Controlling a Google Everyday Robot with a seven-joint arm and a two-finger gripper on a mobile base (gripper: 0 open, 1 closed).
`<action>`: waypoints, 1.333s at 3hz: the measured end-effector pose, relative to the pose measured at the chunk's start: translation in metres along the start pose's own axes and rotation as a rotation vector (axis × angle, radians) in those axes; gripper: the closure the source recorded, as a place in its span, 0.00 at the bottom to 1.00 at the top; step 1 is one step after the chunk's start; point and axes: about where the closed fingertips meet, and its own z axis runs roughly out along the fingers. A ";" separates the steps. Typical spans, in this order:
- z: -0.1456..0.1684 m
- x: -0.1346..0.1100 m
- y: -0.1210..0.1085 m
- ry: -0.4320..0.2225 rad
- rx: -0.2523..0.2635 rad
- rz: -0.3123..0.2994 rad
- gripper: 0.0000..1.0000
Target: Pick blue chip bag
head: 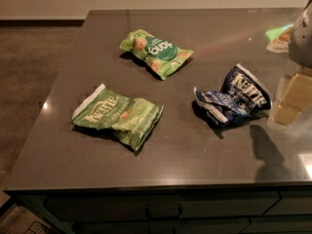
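One gripper (pixel 292 99) shows at the right edge of the scene. It's pale yellowish w/ a grey arm section (pixel 303 38) above it, well above the dark grey countertop (pixel 195 145) & partly cut off. Can't tell if it's apart or together.

Just left of it lies the blue chip bag (pixel 234 97): crumpled navy foil, white "Kettle" lettering, flat on the right part of the counter. Contact btwn bag & gripper isn't discernible.

Well to the left, nearer the front edge, sits a light green Kettle bag (pixel 117 115). Farther back, approx mid-counter, lies a green bag w/ a round dark-green logo (pixel 157 51). All 3 bags lie apart. Drawer fronts (pixel 161 211) run below the near edge, and brown floor (pixel 34 82) is at left.
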 end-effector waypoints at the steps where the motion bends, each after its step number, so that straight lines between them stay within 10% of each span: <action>1: -0.001 -0.001 -0.001 -0.002 0.001 -0.001 0.00; 4: 0.043 -0.021 -0.047 -0.040 -0.027 -0.035 0.00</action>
